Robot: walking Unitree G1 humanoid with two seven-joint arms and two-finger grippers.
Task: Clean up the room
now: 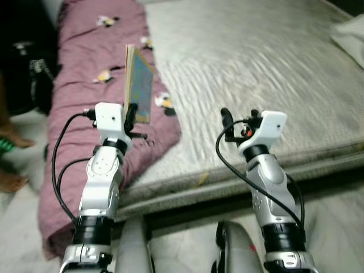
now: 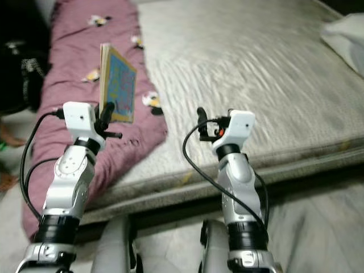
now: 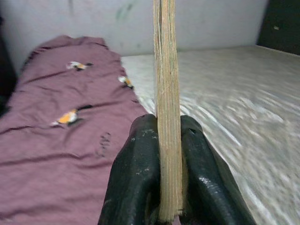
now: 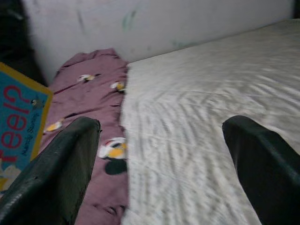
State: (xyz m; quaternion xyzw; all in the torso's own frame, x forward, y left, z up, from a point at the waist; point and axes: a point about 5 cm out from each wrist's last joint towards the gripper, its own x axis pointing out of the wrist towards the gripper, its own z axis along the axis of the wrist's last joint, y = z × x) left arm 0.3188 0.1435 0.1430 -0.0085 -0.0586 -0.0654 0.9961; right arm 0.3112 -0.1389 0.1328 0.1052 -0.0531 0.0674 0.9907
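Note:
A thin book (image 1: 139,84) with a blue cover and yellow edge stands upright in the air above the purple blanket (image 1: 91,62). My left gripper (image 1: 132,114) is shut on its lower edge; the left wrist view looks along the book's page edge (image 3: 167,108) pinched between both black fingers (image 3: 136,178). My right gripper (image 1: 227,122) hovers open over the near edge of the bed, holding nothing, its fingers (image 4: 61,164) spread wide. From the right wrist the book's blue cover (image 4: 18,126) appears off to the side.
The bed has a grey-white mattress (image 1: 256,68) with the purple blanket draped down its left side to the floor. A white pillow (image 1: 350,34) lies at the far right. A person's bare feet (image 1: 11,159) stand at the left edge.

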